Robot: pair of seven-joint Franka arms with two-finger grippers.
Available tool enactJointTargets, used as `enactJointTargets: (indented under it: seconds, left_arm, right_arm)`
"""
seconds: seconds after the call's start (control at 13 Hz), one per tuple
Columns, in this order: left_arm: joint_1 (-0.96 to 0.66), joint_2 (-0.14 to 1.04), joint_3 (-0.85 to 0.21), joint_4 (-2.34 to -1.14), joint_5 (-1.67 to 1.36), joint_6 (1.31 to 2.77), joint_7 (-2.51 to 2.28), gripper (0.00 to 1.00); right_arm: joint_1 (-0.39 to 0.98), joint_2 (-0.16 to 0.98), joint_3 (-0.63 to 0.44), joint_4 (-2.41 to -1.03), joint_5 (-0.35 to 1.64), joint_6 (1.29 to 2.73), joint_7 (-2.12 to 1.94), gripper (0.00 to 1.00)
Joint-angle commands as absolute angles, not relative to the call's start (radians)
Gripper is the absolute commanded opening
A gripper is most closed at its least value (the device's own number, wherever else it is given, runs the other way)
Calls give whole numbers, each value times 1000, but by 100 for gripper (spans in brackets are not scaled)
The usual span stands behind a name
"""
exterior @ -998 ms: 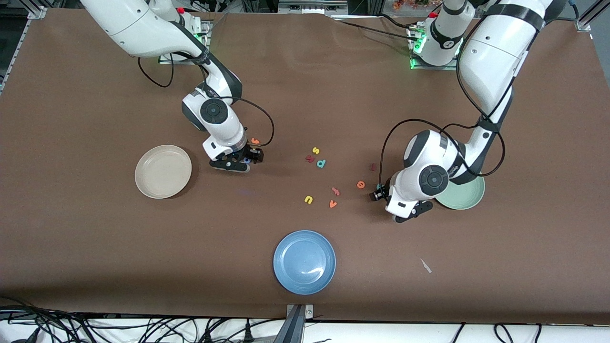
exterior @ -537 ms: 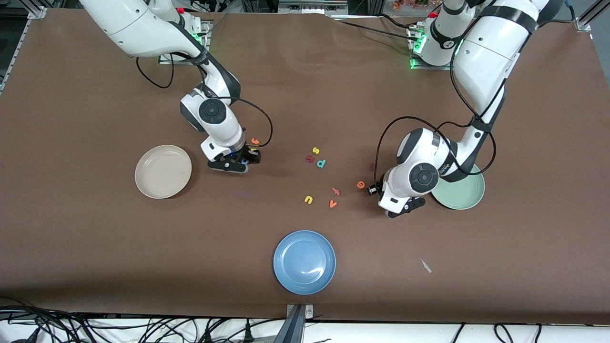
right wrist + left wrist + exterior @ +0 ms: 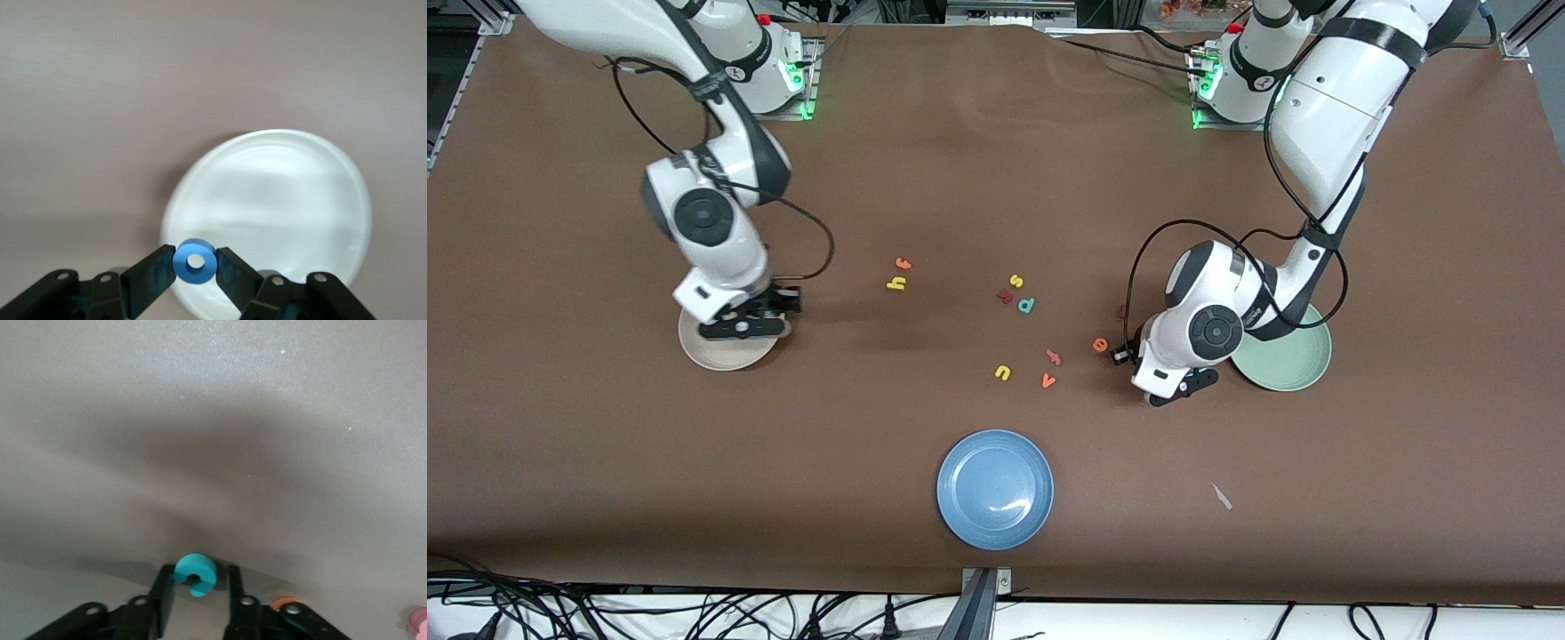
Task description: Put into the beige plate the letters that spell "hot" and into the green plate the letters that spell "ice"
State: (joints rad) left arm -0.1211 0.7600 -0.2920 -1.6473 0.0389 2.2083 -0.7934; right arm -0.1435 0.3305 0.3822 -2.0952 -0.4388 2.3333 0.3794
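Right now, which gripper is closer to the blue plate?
Left. The left gripper is down beside the orange e, near the green plate. The right gripper, holding the blue o, is over the beige plate, farther from the blue plate.

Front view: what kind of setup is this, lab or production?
Likely a robotics lab bench. Two arms are bolted along one edge of a brown-covered table, loose cables run along its near edge, and toy letters and plastic plates like the blue plate serve as props.

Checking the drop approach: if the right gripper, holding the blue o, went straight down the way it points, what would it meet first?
Most likely the beige plate. The right gripper, fingers shut on the blue o, hangs over the plate's rim nearest the letters, so depth leaves some doubt between rim and bare table.
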Motion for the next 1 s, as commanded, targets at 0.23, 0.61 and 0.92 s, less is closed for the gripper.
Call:
enactJointTargets:
  seconds: [0.23,0.61,0.92]
  left_arm:
    - [-126,756,-285,-1655,31,2215,-776,0]
    - [-22,622,-287,-1635,20,1944,-533,0]
    - [99,572,-282,-1646,31,1749,-234,0]
  right_arm:
    - [-262,339,394,-2131,-358,2345,222,73]
    - [-261,334,402,-2122,-310,2333,236,92]
    - [-258,331,434,-2108,-305,2333,300,92]
